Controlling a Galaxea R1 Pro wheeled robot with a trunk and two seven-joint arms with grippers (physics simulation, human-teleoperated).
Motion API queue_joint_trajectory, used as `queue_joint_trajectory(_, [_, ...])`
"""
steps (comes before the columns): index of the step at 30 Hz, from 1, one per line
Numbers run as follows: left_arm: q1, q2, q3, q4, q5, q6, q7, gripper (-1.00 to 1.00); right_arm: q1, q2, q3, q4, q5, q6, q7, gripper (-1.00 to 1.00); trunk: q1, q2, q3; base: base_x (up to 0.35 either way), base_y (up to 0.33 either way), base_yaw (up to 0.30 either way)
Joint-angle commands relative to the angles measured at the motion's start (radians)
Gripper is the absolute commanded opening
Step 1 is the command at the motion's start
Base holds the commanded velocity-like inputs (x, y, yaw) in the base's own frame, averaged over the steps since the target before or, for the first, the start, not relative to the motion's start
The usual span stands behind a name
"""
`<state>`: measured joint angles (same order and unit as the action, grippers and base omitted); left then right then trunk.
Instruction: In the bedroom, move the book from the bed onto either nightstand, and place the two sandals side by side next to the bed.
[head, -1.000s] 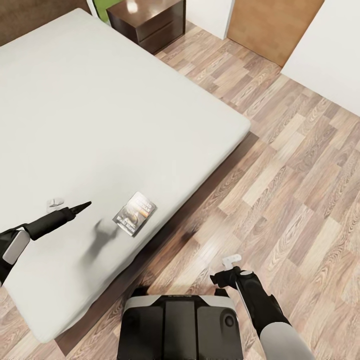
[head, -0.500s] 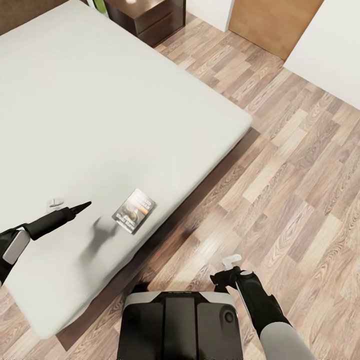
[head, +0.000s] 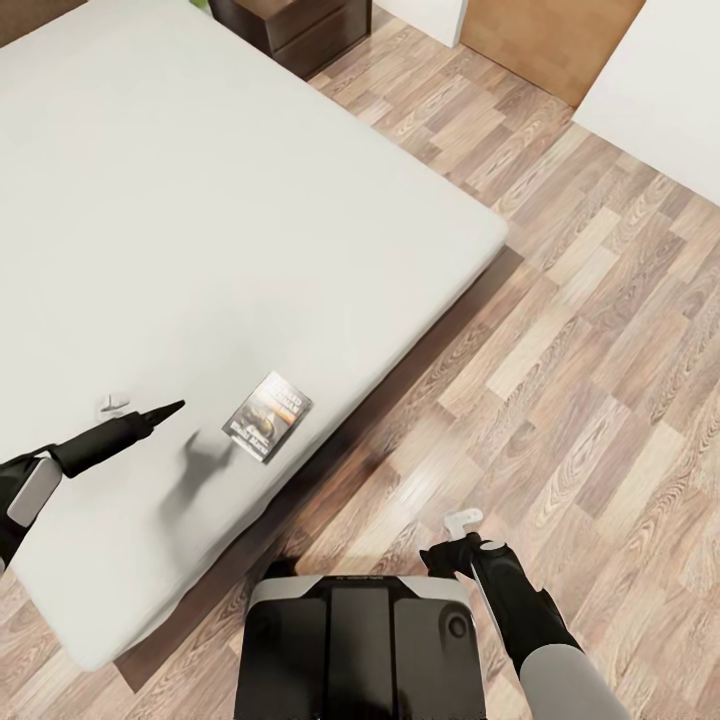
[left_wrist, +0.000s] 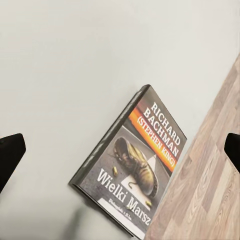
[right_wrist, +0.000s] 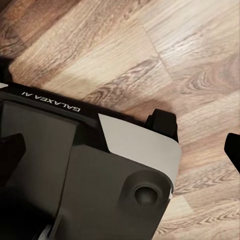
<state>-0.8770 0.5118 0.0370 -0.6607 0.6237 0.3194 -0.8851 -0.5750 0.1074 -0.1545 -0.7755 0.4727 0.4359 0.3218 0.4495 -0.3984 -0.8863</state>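
Book (head: 267, 417) lies flat on bed (head: 200, 220), lower-left of head frame, close to the mattress edge by the floor (head: 560, 380). Left tool (head: 170, 408) hovers just left of the book, not touching; in the wrist view its tips sit far apart at both frame edges, so open. Right tool (head: 455, 535) lower centre, over floor beside robot base (head: 360, 650), fingers spread. Nightstand (head: 290, 20) at top edge.
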Motion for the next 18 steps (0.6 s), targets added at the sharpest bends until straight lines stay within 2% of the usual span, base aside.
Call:
queue_joint_trajectory(1, [0.000,0.000,0.000,-0.003,0.008,0.010,-0.002,1.00,0.000,0.002,-0.006,-0.002,0.010,0.003,0.010,1.00,0.001,-0.002,-0.003,0.000,0.000,0.000])
queue_joint_trajectory(18, [0.000,-0.006,0.000,-0.074,0.008,0.020,-0.001,1.00,0.000,0.002,-0.005,-0.002,0.011,0.002,0.009,1.00,0.001,-0.002,-0.030,0.000,0.000,0.000])
